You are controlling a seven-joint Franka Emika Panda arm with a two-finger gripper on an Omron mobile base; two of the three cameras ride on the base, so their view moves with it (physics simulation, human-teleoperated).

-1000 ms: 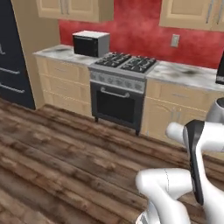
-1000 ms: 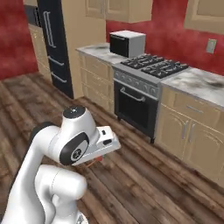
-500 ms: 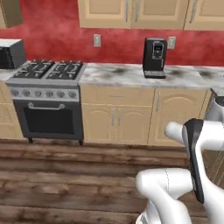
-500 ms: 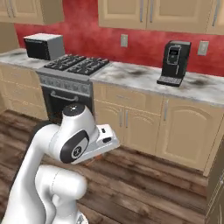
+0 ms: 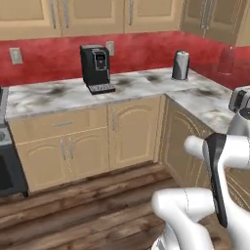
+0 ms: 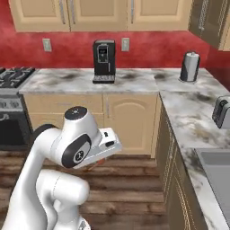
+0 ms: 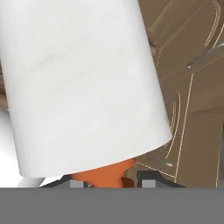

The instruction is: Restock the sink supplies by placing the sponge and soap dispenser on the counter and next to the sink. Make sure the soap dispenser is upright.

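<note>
The soap dispenser (image 7: 83, 83), a whitish cylinder with an orange pump top (image 7: 103, 173), looms large in the hand view. My gripper (image 7: 111, 180) is shut on it at the pump end, with the dark fingertips (image 7: 148, 177) either side of the orange neck. The arm's hand (image 6: 105, 146) is folded low in front of the base, over the wooden floor. A corner of the grey sink (image 6: 218, 166) is set in the marble counter (image 6: 188, 112) at the lower right. The sponge is out of view.
A black coffee machine (image 6: 103, 60) and a paper towel roll (image 6: 189, 66) stand on the back counter, and a toaster (image 6: 222, 112) sits on the right run. The stove (image 6: 11, 76) is at the far left. Light wooden cabinets (image 5: 127, 132) line the floor.
The base has turned right, so the whole scene slid left: stove and microwave left the centre, and the coffee machine, corner counter and sink edge came in. The arm keeps its pose.
</note>
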